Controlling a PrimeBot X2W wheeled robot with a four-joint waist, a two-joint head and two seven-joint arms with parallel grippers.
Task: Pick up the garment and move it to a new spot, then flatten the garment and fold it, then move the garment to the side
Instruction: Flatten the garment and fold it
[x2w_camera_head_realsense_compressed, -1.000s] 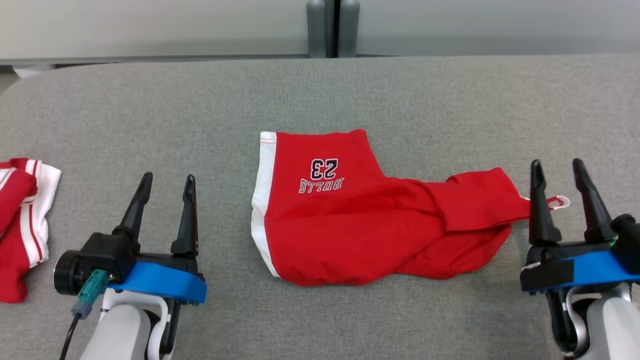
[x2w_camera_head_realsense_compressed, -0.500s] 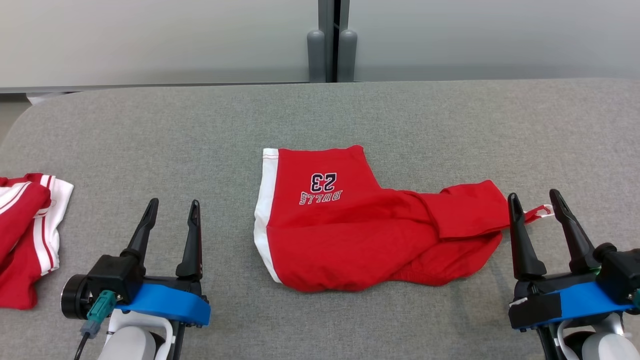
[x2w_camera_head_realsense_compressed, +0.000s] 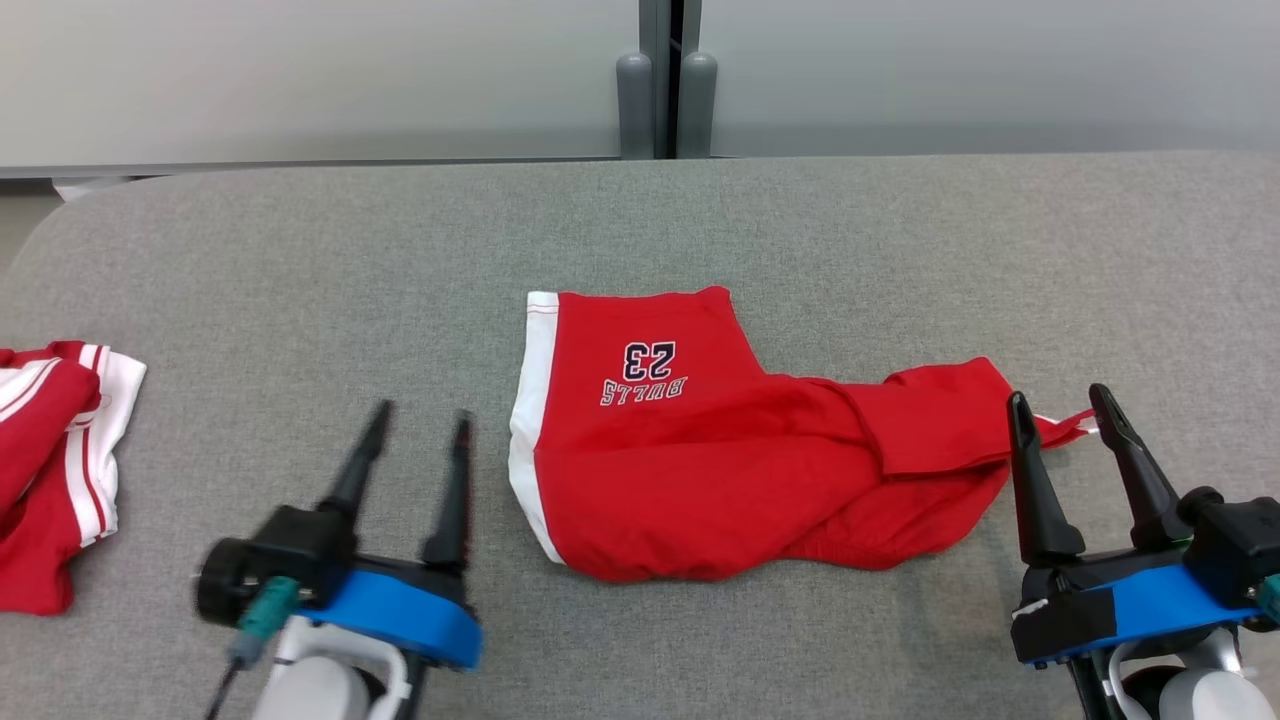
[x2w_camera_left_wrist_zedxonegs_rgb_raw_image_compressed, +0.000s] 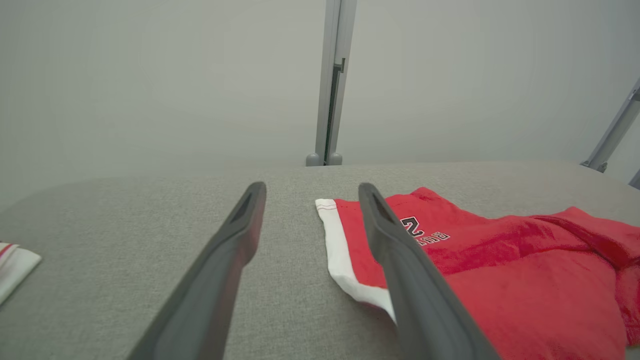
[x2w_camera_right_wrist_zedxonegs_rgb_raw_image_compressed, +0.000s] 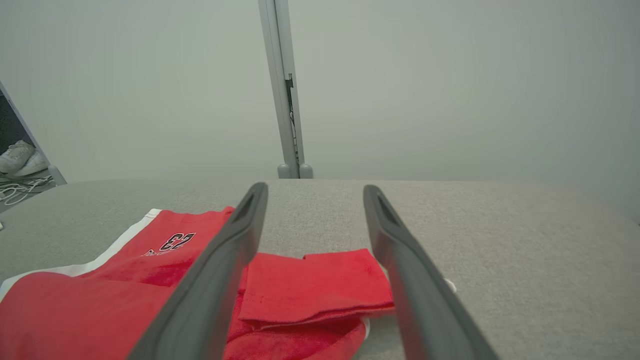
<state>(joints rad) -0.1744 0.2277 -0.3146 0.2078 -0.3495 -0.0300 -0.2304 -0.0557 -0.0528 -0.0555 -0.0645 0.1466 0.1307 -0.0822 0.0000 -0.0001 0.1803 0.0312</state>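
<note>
Garment (x2w_camera_head_realsense_compressed: 700, 470): red knit cloth, soft, matt, white trim. Desk (x2w_camera_head_realsense_compressed: 300, 260): grey woven fabric cover, coarse weave, matt. Right hand (x2w_camera_head_realsense_compressed: 1058, 394) fingers (x2w_camera_head_realsense_compressed: 1035, 480): smooth dark plastic, matt. Rear post (x2w_camera_head_realsense_compressed: 634, 105): painted metal, satin.

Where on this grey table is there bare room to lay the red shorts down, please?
Bare: the far strip of the table behind the red shorts, and the stretch between the shorts and the striped garment, beyond the left gripper. Crowded: by the right gripper at the shorts' right end.
</note>
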